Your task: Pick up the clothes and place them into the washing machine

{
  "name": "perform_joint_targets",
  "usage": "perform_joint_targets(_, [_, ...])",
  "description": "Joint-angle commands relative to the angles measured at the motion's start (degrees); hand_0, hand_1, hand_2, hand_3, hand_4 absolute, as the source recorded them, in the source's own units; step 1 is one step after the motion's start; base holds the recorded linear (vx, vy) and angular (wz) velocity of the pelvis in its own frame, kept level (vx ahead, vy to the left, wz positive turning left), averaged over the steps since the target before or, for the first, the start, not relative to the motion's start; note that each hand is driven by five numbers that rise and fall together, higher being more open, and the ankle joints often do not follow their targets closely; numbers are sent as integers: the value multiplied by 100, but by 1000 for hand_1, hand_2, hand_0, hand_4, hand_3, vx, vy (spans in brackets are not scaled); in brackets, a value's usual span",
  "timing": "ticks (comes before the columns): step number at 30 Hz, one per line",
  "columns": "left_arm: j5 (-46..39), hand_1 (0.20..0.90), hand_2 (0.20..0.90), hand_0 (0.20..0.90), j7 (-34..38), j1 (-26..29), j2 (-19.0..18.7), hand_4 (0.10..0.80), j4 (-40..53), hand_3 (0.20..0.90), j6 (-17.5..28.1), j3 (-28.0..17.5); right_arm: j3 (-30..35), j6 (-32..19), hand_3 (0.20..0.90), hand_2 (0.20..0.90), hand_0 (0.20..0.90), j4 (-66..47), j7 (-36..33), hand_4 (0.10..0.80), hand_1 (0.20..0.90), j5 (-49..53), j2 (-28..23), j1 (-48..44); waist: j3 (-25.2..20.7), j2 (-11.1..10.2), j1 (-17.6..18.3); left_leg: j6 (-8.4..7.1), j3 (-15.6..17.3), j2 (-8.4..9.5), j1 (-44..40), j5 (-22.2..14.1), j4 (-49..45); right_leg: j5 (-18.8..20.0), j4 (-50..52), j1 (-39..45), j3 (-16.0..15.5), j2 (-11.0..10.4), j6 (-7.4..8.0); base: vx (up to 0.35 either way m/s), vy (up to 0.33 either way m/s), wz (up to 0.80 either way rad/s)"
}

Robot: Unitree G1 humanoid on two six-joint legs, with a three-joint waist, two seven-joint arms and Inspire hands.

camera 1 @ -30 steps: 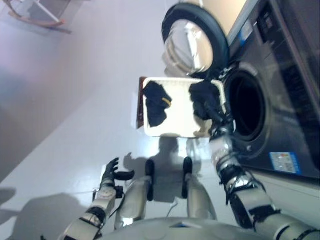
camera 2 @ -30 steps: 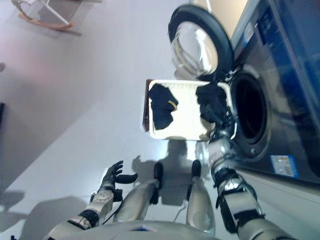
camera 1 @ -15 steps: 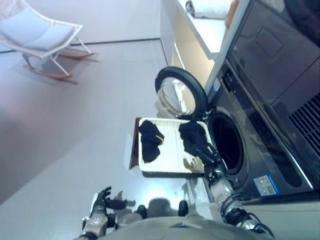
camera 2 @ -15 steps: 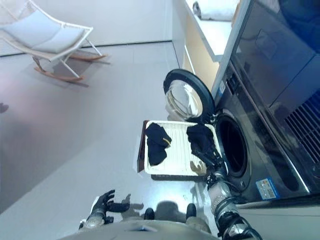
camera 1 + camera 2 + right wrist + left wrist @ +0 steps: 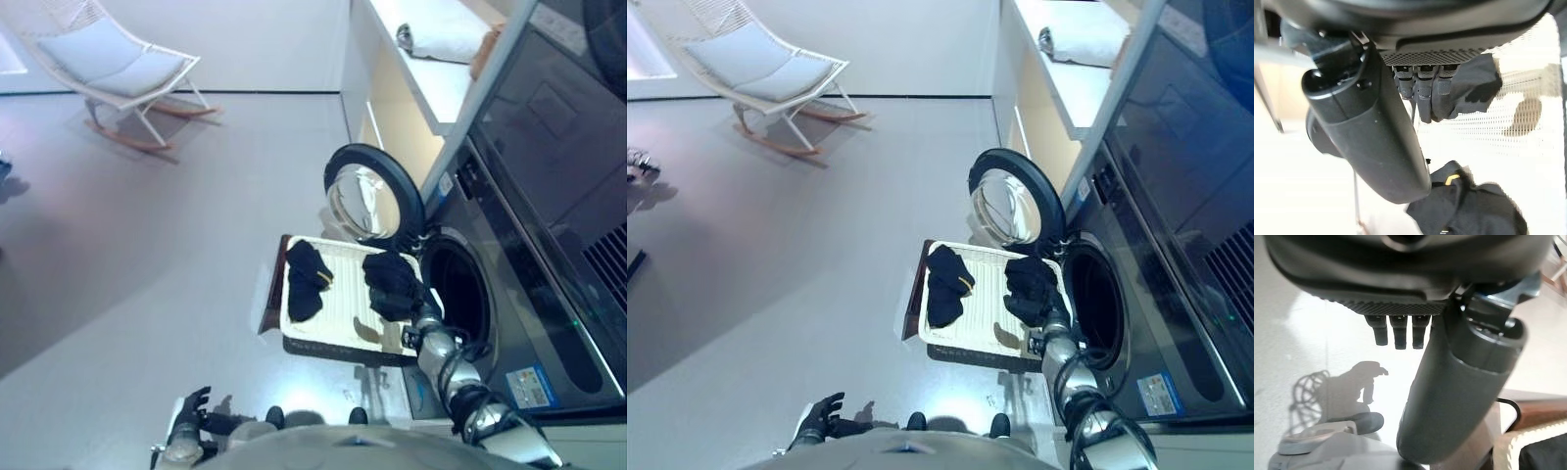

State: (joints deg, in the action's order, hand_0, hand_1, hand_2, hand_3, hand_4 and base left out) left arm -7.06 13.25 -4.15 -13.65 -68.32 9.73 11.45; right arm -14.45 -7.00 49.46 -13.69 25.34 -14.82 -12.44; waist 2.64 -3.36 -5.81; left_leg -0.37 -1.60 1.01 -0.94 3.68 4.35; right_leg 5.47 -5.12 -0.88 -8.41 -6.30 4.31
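I'm at the pick-up step. My right hand [image 5: 409, 315] is over the right end of the white basket [image 5: 338, 328], its fingers [image 5: 1422, 95] open at the dark garment [image 5: 390, 282] lying there, so I read that as no grip on the cloth yet, with the piece not yet clear of the basket. A second dark garment [image 5: 305, 280] lies at the basket's left end, well apart from the first and untouched. The washing machine [image 5: 509, 284] stands just right of the basket, its round door [image 5: 372, 194] swung open toward the far side and the dark drum opening [image 5: 458, 294] facing the basket.

My left hand [image 5: 188, 413] hangs low at the near left above the floor, fingers loosely spread and holding nothing.

Next, as I judge it, I need to close my right hand on the cloth, lift it free of the basket rim, carry it a short way right and push it well into the drum before letting go. The trailing cloth could snag on the rim or the door seal.
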Motion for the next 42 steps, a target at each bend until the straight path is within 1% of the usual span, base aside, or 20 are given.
perform_joint_targets(1, [-54, 900, 900, 900, 262, 469, -405, 800, 124, 900, 270, 170, -221, -371, 900, 900, 900, -30, -280, 800, 900, -298, -173, -1378, 500, 22, -225, -94, -172, 18, 754, -28, -273, -654, 999, -250, -136, -50, 152, -308, -46, 26])
perform_joint_targets(5, [-321, 900, 900, 900, 437, 981, -553, 800, 237, 900, 400, 399, -320, -388, 900, 900, 900, 601, -506, 800, 900, -271, -355, -2584, 990, 91, -325, -168, -318, 25, 1492, 167, -425, -582, 1231, -978, -253, -86, 86, -285, -21, 35])
perform_joint_targets(6, [-357, 900, 900, 900, 505, 1097, -599, 800, 285, 900, 435, 478, -325, -382, 900, 900, 900, 834, -593, 800, 900, -260, -461, -2899, 1112, 114, -352, -188, -330, 32, 1703, 208, -505, -569, 1345, -1186, -286, -108, 64, -216, 20, 27])
perform_joint_targets(8, [-487, 900, 900, 900, 581, 1297, -680, 800, 353, 900, 479, 483, -315, -369, 900, 900, 900, 1037, -697, 800, 900, -205, -594, -3375, 1241, 129, -368, -213, -295, 68, 2024, 206, -693, -602, 1538, -1492, -259, -121, 27, -135, 29, 16])
perform_joint_targets(10, [-590, 900, 900, 900, 631, 1459, -748, 800, 449, 900, 533, 545, -340, -389, 900, 900, 900, 1269, -806, 800, 900, -184, -726, -3744, 1406, 154, -416, -260, -280, 107, 2401, 208, -946, -622, 1744, -1808, -285, -163, 0, -88, 12, 10])
perform_joint_targets(11, [-590, 900, 900, 900, 631, 1461, -748, 800, 448, 900, 533, 545, -340, -390, 900, 900, 900, 1271, -805, 800, 900, -184, -726, -3746, 1401, 152, -415, -260, -279, 108, 2411, 206, -952, -623, 1749, -1818, -284, -164, 0, -67, -3, 8])
perform_joint_targets(12, [-639, 900, 900, 900, 707, 1632, -785, 800, 513, 900, 564, 611, -352, -382, 900, 900, 900, 1485, -872, 800, 900, -157, -856, -4103, 1485, 174, -442, -287, -261, 133, 2726, 173, -1162, -660, 1937, -2100, -312, -216, -11, -38, 10, 15])
perform_joint_targets(14, [-704, 900, 900, 900, 747, 1772, -815, 800, 589, 900, 601, 666, -389, -390, 900, 900, 900, 1688, -918, 800, 900, -106, -968, -4451, 1573, 188, -496, -319, -260, 153, 2987, 186, -1273, -667, 2062, -2334, -323, -229, -25, -34, 0, 19])
perform_joint_targets(17, [-769, 900, 900, 900, 778, 1861, -843, 800, 676, 900, 609, 697, -407, -367, 900, 900, 900, 1878, -975, 800, 900, -86, -1063, -4679, 1615, 200, -539, -325, -258, 169, 3209, 176, -1366, -703, 2170, -2551, -337, -261, -31, -11, -4, 13])
perform_joint_targets(18, [-864, 900, 900, 900, 835, 2013, -863, 800, 795, 900, 672, 769, -452, -369, 900, 900, 900, 1994, -1054, 800, 900, -76, -1165, -4966, 1735, 232, -588, -344, -283, 183, 3415, 208, -1421, -702, 2238, -2724, -350, -269, -38, -19, 7, 10])
perform_joint_targets(19, [-899, 900, 900, 900, 851, 2042, -834, 800, 832, 900, 687, 801, -448, -367, 900, 900, 900, 2092, -1049, 800, 900, -48, -1216, -5033, 1745, 245, -610, -346, -297, 205, 3492, 214, -1422, -705, 2258, -2810, -356, -282, -34, 67, -23, 9])
perform_joint_targets(20, [-922, 900, 900, 900, 863, 2072, -819, 800, 895, 900, 703, 831, -465, -370, 900, 900, 900, 2171, -1035, 800, 900, -8, -1269, -5099, 1751, 242, -639, -378, -300, 233, 3498, 72, -1432, -856, 2300, -2811, -327, -294, 0, 104, -20, 8])
perform_joint_targets(22, [-953, 900, 900, 900, 886, 2144, -827, 800, 1038, 900, 742, 877, -490, -381, 900, 900, 900, 2216, -1053, 800, 900, 63, -1398, -5292, 1821, 278, -675, -380, -321, 237, 3656, 78, -1440, -869, 2335, -2967, -319, -314, 9, 57, -3, 17])
perform_joint_targets(27, [-1060, 900, 900, 900, 946, 2250, -836, 800, 1257, 900, 794, 945, -681, -401, 900, 900, 900, 2231, -993, 800, 900, 167, -1489, -5602, 1939, 296, -790, -388, -373, 311, 3993, 140, -1431, -909, 2400, -3262, -322, -327, 2, 13, 14, 8])
perform_joint_targets(32, [-1123, 900, 900, 900, 1000, 2405, -823, 800, 1301, 900, 815, 989, -915, -398, 900, 900, 900, 2103, -827, 800, 900, 189, -1419, -5749, 2049, 278, -885, -387, -431, 350, 4251, 169, -1443, -934, 2408, -3454, -361, -348, 12, 22, -14, 12])
perform_joint_targets(36, [-1130, 900, 900, 900, 978, 2493, -864, 800, 1438, 900, 819, 1079, -1245, -283, 900, 900, 900, 2266, -706, 800, 900, -87, -1336, -5942, 2170, 235, -1030, -399, -545, 404, 4465, 209, -1433, -936, 2332, -3541, -478, -363, 18, 35, -42, 20])
perform_joint_targets(38, [-1145, 900, 900, 900, 975, 2526, -878, 800, 1467, 900, 828, 1089, -1309, -267, 900, 900, 900, 2310, -662, 800, 900, -130, -1358, -6002, 2184, 227, -1050, -405, -570, 416, 4538, 217, -1440, -939, 2337, -3590, -499, -366, 17, 20, -47, 16])
perform_joint_targets(41, [-1144, 900, 900, 900, 980, 2666, -889, 800, 1611, 900, 846, 1184, -1599, -100, 900, 900, 900, 2661, -618, 800, 900, -656, -1508, -6189, 2305, 282, -1173, -405, -642, 473, 4709, 251, -1441, -974, 2385, -3731, -562, -391, 19, 12, -21, 16])
perform_joint_targets(42, [-1143, 900, 900, 900, 981, 2668, -887, 800, 1612, 900, 844, 1183, -1601, -100, 900, 900, 900, 2664, -618, 800, 900, -659, -1509, -6194, 2306, 285, -1171, -406, -643, 473, 4711, 251, -1442, -975, 2387, -3733, -563, -391, 19, 0, -5, 15])
